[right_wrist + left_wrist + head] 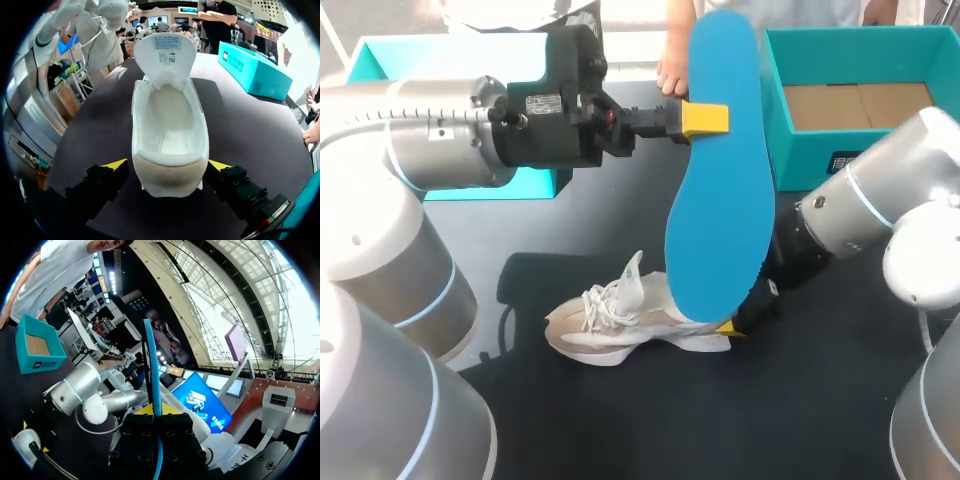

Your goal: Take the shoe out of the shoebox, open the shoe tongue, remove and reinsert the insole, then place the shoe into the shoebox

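Note:
My left gripper (705, 118) is shut on a blue insole (720, 160) and holds it upright, high above the table. In the left wrist view the insole (151, 365) shows edge-on between the fingers of that gripper (155, 412). Below it a white and beige shoe (620, 325) lies on the dark table, toe to the left. Its tongue (165, 55) is folded up and the inside is bare. My right gripper (169, 167) stands open with the shoe's heel (170, 175) between its fingers, tips close to both sides. In the head view the insole mostly hides this gripper. The open teal shoebox (775, 110) stands at the back right.
The teal lid (380, 60) lies at the back left, also seen ahead of the shoe as a teal lid (252, 72). A person's hand (672, 75) rests at the table's far edge, behind the insole. Bare table lies in front of the shoe.

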